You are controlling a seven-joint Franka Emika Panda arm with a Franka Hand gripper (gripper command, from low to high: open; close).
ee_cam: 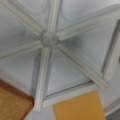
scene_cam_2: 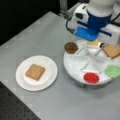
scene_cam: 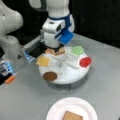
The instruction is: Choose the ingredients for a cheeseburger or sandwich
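Note:
One tan bread square [scene_cam: 72,116] [scene_cam_2: 35,72] lies alone on the white paper plate [scene_cam: 57,110] [scene_cam_2: 23,82]; that is all of the sandwich that shows. The white divided tray [scene_cam: 67,73] [scene_cam_2: 75,67] holds the other ingredients: a second bread square [scene_cam: 58,51] [scene_cam_2: 111,50], yellow cheese [scene_cam: 43,61] [scene_cam_2: 93,43] [ee_cam: 80,107], a brown patty [scene_cam: 50,75] [scene_cam_2: 70,47], green lettuce [scene_cam: 77,50] [scene_cam_2: 113,70] and a red disc [scene_cam: 85,61] [scene_cam_2: 91,78]. My gripper [scene_cam: 55,47] [scene_cam_2: 90,39] hangs low over the tray's back, between cheese and bread. Its fingertips are hidden. The wrist view looks down on the tray's hub [ee_cam: 48,38].
The arm's grey base [scene_cam: 11,47] stands at a front view's left, with an orange-tipped fixture [scene_cam: 10,79] beside it. The tray sits on a raised round stand. The grey table [scene_cam: 105,87] [scene_cam_2: 37,32] ends at dark edges.

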